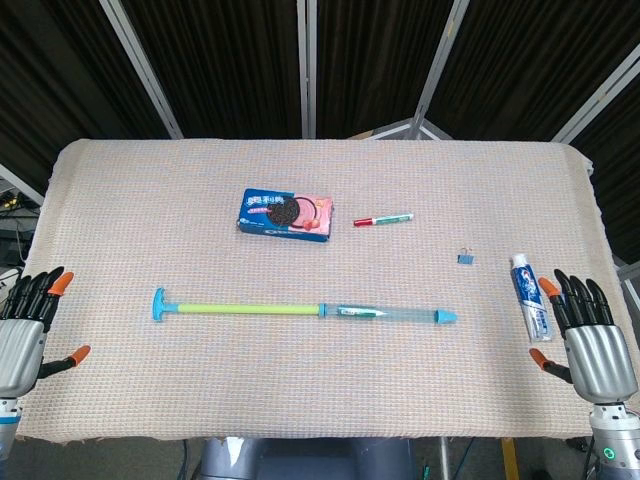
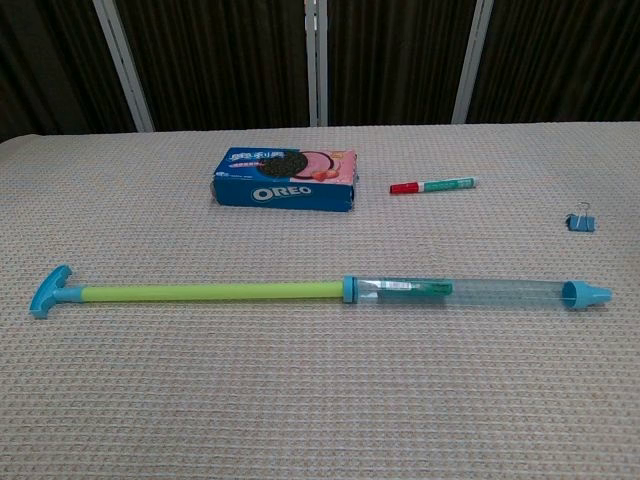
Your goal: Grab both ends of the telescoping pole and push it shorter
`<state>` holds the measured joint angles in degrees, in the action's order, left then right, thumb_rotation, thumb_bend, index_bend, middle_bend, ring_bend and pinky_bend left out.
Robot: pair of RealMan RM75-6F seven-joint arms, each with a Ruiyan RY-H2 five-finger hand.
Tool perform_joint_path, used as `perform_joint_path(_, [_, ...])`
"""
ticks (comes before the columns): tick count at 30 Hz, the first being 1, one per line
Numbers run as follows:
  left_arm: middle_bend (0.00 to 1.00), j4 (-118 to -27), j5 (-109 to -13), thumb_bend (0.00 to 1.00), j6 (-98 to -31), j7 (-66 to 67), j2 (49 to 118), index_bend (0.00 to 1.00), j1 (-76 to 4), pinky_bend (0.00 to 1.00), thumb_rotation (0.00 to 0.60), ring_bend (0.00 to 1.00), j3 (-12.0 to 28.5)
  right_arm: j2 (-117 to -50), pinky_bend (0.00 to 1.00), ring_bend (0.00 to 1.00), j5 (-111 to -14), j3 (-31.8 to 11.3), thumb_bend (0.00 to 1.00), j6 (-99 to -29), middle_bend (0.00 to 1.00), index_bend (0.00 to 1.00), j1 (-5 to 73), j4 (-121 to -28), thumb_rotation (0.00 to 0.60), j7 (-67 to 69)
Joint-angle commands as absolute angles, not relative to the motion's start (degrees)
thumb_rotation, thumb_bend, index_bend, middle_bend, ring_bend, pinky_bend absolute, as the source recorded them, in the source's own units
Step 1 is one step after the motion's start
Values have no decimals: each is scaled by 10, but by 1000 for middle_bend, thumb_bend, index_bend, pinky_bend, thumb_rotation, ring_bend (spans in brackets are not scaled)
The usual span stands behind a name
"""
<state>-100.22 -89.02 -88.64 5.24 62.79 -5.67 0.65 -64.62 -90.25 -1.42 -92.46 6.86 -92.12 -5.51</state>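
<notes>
The telescoping pole (image 1: pixel 300 312) lies flat across the near middle of the cloth, fully drawn out. Its yellow-green rod ends at the left in a blue T-handle (image 1: pixel 159 304), and its clear tube ends at the right in a blue cap (image 1: pixel 446 317). The chest view shows the same pole (image 2: pixel 300 291) from T-handle (image 2: pixel 50 290) to cap (image 2: pixel 586 295). My left hand (image 1: pixel 25 335) hovers at the table's left edge, fingers apart, holding nothing. My right hand (image 1: pixel 590 345) stands likewise at the right edge. Both are well clear of the pole's ends and absent from the chest view.
An Oreo box (image 1: pixel 285 212) lies behind the pole, with a red-capped marker (image 1: pixel 383 219) to its right. A small blue binder clip (image 1: pixel 466 259) and a toothpaste tube (image 1: pixel 530 296) sit at the right, the tube just beside my right hand. The woven tablecloth (image 1: pixel 320 400) covers the table.
</notes>
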Motion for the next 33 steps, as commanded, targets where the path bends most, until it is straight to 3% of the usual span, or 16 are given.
perform_joint_path(1, [0,-1003,-890,0,-885,49,626,0,-56,0,600,0,7,-645,0,0,-902,-15,0,-922,0,0,68,-923,600,-56])
perform_joint_path(8, [0,-1006,-892,0,-881,45,623,0,-57,0,600,0,7,-649,0,7,-903,-14,0,-913,22,0,66,-920,600,-54])
perform_joint_path(10, [0,-1008,-892,0,-880,47,622,0,-57,0,600,0,8,-653,5,185,-900,-14,0,-900,204,0,70,-920,600,-51])
perform_joint_path(11, [0,-1009,-891,0,-879,47,622,0,-58,0,600,0,9,-656,114,375,-900,-15,0,-894,381,0,74,-919,600,-50])
perform_joint_path(12, [0,-1010,-889,0,-877,50,622,0,-60,0,600,0,11,-661,346,587,-900,-17,0,-879,555,0,83,-915,600,-50])
perform_joint_path(13, [0,-1010,-887,0,-874,53,622,0,-62,0,600,0,13,-663,530,693,-898,-18,0,-867,647,0,90,-912,600,-50])
perform_joint_path(14, [0,-1011,-883,0,-870,56,623,0,-64,0,600,0,16,-668,805,809,-898,-19,0,-842,756,0,104,-910,600,-42])
perform_joint_path(15, [0,-1011,-880,0,-867,59,624,0,-66,0,600,0,17,-673,948,891,-897,-20,0,-822,835,0,115,-911,600,-30])
perform_joint_path(16, [0,-1011,-874,0,-859,63,626,0,-69,0,600,0,19,-677,984,930,-887,-21,0,-785,872,0,132,-915,600,-10])
perform_joint_path(18, [0,-1008,-864,0,-847,71,631,0,-75,0,600,0,23,-677,1000,992,-857,-27,0,-713,941,0,163,-929,600,10])
perform_joint_path(24, [0,-991,-832,0,-814,93,650,0,-92,0,600,0,34,-689,1000,1000,-728,-58,0,-535,991,62,248,-964,600,-27])
perform_joint_path(28, [0,-985,-817,0,-802,99,656,0,-97,0,600,0,37,-723,1000,1000,-634,-74,0,-492,1000,144,285,-965,600,-88])
perform_joint_path(33, [0,-978,-808,0,-792,107,662,0,-100,0,600,0,36,-786,1000,1000,-548,-79,54,-494,1000,207,318,-939,600,-161])
